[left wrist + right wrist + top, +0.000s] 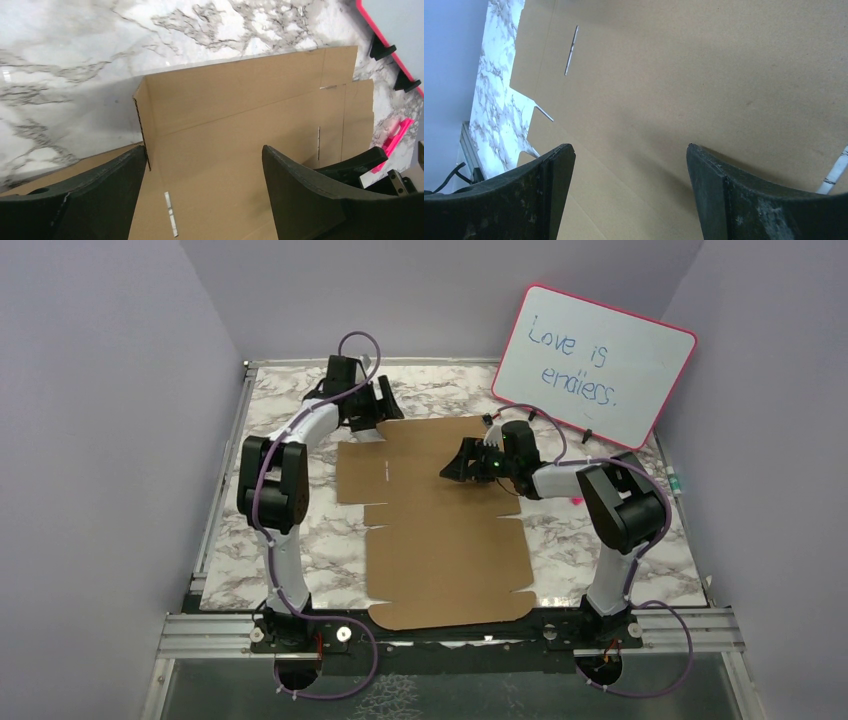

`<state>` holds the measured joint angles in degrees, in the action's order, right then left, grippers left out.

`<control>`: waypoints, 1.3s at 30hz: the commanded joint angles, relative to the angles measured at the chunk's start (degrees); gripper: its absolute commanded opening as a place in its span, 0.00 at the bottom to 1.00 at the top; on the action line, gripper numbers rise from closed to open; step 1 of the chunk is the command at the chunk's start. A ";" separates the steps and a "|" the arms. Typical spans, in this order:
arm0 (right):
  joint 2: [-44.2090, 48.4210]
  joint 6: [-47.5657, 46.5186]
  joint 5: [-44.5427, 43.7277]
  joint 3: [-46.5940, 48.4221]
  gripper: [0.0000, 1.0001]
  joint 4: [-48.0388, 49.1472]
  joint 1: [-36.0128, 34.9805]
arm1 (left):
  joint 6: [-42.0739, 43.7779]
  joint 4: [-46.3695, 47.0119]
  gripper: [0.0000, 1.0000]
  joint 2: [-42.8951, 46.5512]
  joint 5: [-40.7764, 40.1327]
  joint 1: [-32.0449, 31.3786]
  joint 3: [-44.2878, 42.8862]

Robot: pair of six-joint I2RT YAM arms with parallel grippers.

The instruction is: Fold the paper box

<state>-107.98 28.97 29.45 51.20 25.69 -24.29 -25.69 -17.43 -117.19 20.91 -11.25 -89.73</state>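
Marbled surface (290,570) carries the paper box (440,540) as a flat die-cut sheet running from the near edge up the middle. The left claw (378,418) is spread over its far left corner and the right claw (452,470) is spread over its far right part, neither pinching anything. To raise a wall cleanly, I judge the right claw should press beside the crease while the left hooks a finger under the corner flap (142,120). Only the left wrist view shows that flap tilted up; from above it reads flat.
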 commanded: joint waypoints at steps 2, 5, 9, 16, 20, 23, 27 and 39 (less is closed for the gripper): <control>1.05 0.79 -0.63 -1.74 0.87 -3.53 -0.67 | 0.12 -0.34 0.87 8.33 1.47 4.45 1.75; 1.37 0.99 -0.53 -2.25 0.87 -3.28 -0.68 | 0.56 -0.32 0.87 11.81 2.50 6.27 5.26; 1.84 1.32 -0.32 -2.98 0.87 -2.88 -0.71 | 2.18 -0.32 0.87 16.38 2.57 8.24 11.76; 2.16 1.70 0.41 -3.62 0.87 -2.24 -0.80 | 4.22 -0.20 0.87 22.40 10.18 15.00 23.83; 1.93 1.79 1.25 -3.56 0.87 -2.10 -0.76 | 5.10 0.96 0.84 24.62 13.82 18.51 30.65; 1.66 1.88 1.79 -3.51 0.87 -2.04 -0.80 | 5.72 1.78 0.83 24.60 14.31 19.39 33.36; 1.56 1.66 1.71 -3.45 0.87 -2.35 -0.76 | 6.29 2.03 0.79 21.74 16.08 19.49 33.45; 0.29 2.10 3.04 -3.24 0.87 -1.36 -0.84 | 6.65 2.49 0.45 17.03 20.31 19.59 32.93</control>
<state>-106.43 30.46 30.48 49.10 25.91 -24.43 -20.05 -15.92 -99.53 38.22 8.25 -56.05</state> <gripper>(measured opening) 0.872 0.506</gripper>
